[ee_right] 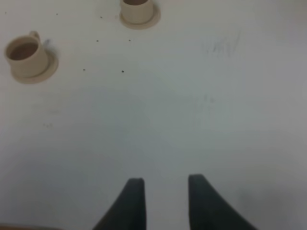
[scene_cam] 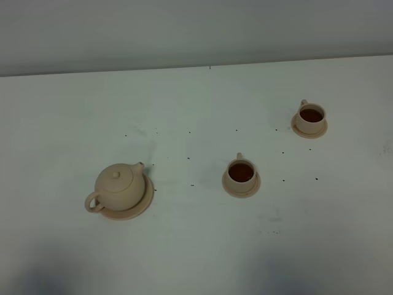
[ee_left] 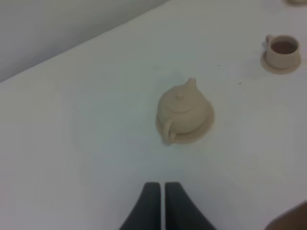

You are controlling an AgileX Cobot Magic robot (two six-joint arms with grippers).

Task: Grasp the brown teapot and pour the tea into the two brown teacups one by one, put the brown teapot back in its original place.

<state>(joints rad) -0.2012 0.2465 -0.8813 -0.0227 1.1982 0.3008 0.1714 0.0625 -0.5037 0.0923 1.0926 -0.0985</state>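
The brown teapot (scene_cam: pixel 120 186) stands upright with its lid on, on its wide round saucer (scene_cam: pixel 145 201) at the left of the table. Its spout points to the back right and its handle to the front left. The two brown teacups (scene_cam: pixel 241 173) (scene_cam: pixel 311 117) stand on small saucers and hold dark tea. In the left wrist view the teapot (ee_left: pixel 184 108) lies well ahead of my left gripper (ee_left: pixel 162 189), which is shut and empty. In the right wrist view my right gripper (ee_right: pixel 165 184) is open and empty, far from both cups (ee_right: pixel 26 53) (ee_right: pixel 137 9). Neither gripper shows in the exterior view.
The white table (scene_cam: pixel 196 258) carries small dark specks between the teapot and the cups. Its back edge meets a grey wall (scene_cam: pixel 196 31). One cup on its saucer (ee_left: pixel 283 50) shows at the far side of the left wrist view.
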